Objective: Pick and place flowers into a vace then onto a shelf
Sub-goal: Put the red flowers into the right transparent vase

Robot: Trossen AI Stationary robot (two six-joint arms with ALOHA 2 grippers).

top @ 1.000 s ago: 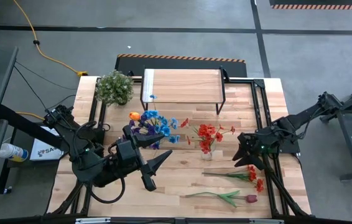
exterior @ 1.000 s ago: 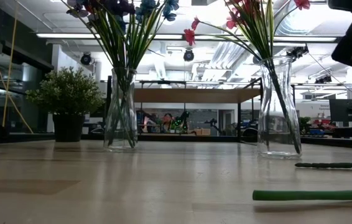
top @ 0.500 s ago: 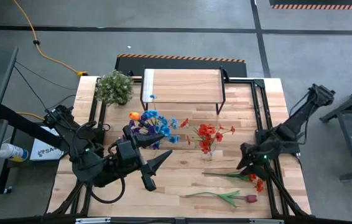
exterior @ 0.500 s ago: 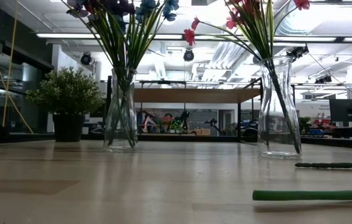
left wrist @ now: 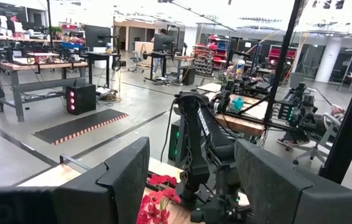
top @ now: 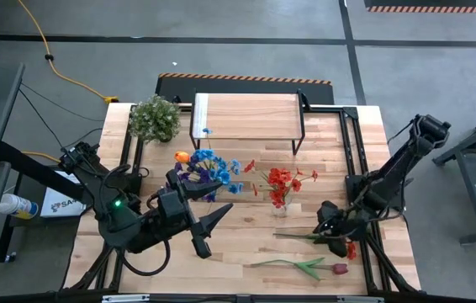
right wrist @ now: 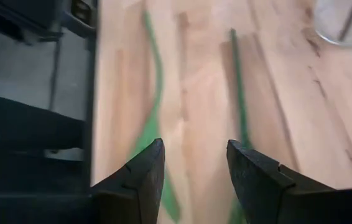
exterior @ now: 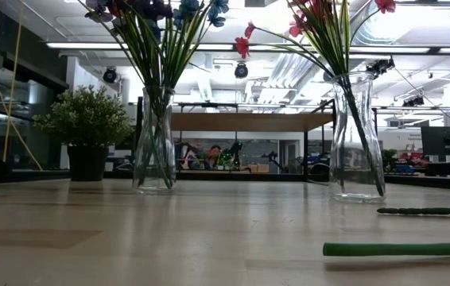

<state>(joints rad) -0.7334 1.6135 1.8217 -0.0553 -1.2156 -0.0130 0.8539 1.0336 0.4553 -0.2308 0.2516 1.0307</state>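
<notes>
**Reaching for the loose flowers**

My right hand (top: 329, 229) hangs open over two flowers (top: 326, 239) lying on the counter (top: 246, 244), so I can grab one. My left hand (top: 213, 229) waits open, near left. The shelf (top: 246, 116) stands far.

Table (top: 246, 248) carries shelf (top: 246, 116), two vases (exterior: 155, 143), plant (top: 155, 119), loose flowers (top: 301, 266).

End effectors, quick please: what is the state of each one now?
Left end effector: open, holding nothing, raised beside the blue flowers.
Right end effector: open, empty, above the loose flowers on the table.
</notes>
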